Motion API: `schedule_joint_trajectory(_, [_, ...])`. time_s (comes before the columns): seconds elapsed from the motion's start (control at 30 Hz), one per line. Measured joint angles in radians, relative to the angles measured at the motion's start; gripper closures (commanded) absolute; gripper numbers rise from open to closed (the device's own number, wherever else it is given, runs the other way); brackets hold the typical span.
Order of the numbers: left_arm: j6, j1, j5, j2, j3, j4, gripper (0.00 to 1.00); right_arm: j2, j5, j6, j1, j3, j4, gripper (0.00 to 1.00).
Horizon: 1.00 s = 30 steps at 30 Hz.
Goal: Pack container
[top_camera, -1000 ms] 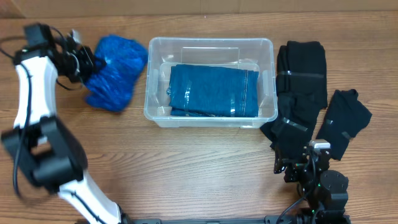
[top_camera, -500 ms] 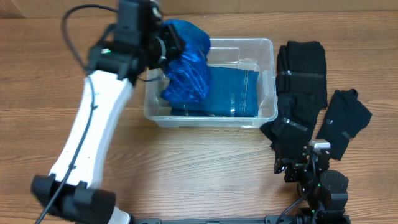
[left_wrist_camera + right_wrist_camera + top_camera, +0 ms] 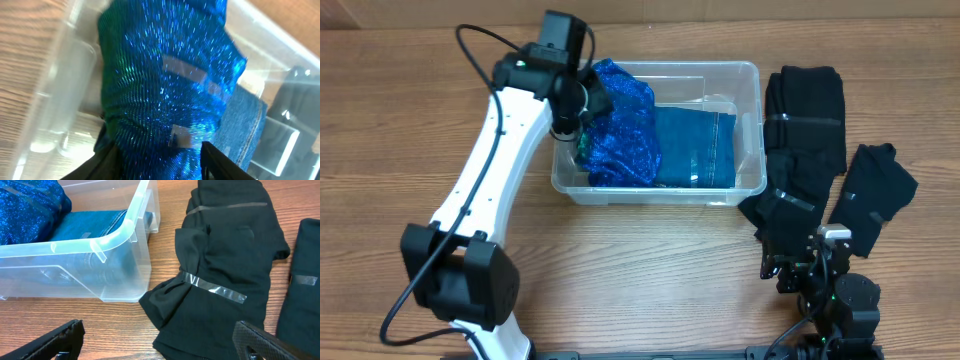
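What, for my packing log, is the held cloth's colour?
The cloth is glittery bright blue; clearest in the left wrist view.

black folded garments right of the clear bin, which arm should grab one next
Likely right. The right tool is open and faces the black folded garments close by, while the left tool is in the clear plastic container, gripping the sparkly blue cloth.
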State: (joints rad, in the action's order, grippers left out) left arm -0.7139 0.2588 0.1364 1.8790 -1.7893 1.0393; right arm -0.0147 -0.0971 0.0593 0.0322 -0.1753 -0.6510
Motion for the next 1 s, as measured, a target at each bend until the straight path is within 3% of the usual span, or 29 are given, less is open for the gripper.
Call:
schedule_joint_trajectory(0.23, [0.072,0.017,-0.136,-0.077,-0.002,-0.129,0.50,0.000,0.000,0.000,0.000,0.000,0.000,0.00])
schedule_joint_trajectory(0.43, [0.146,0.079,-0.173,0.256,-0.015,-0.120,0.55,0.000,0.000,0.000,0.000,0.000,0.000,0.00])
schedule_joint_trajectory(0.53, [0.161,0.071,-0.146,0.283,-0.043,-0.113,0.54,0.000,0.000,0.000,0.000,0.000,0.000,0.00])
schedule_joint_trajectory(0.67, [0.177,0.066,-0.119,0.283,-0.092,-0.061,0.34,0.000,0.000,0.000,0.000,0.000,0.000,0.00])
schedule_joint_trajectory(0.7, [0.194,0.067,-0.109,0.277,-0.139,-0.028,0.03,0.000,0.000,0.000,0.000,0.000,0.000,0.00])
schedule_joint_trajectory(0.77, [0.220,0.067,-0.115,0.218,-0.235,0.037,0.00,0.000,0.000,0.000,0.000,0.000,0.000,0.00])
schedule_joint_trajectory(0.9, [0.247,0.036,-0.190,-0.058,-0.336,0.144,0.00,0.000,-0.020,-0.001,0.000,0.009,0.094,0.00])
schedule_joint_trajectory(1.0, [0.307,-0.060,-0.243,-0.203,-0.360,0.264,0.00,0.000,-0.221,0.099,0.000,0.019,0.221,0.00])
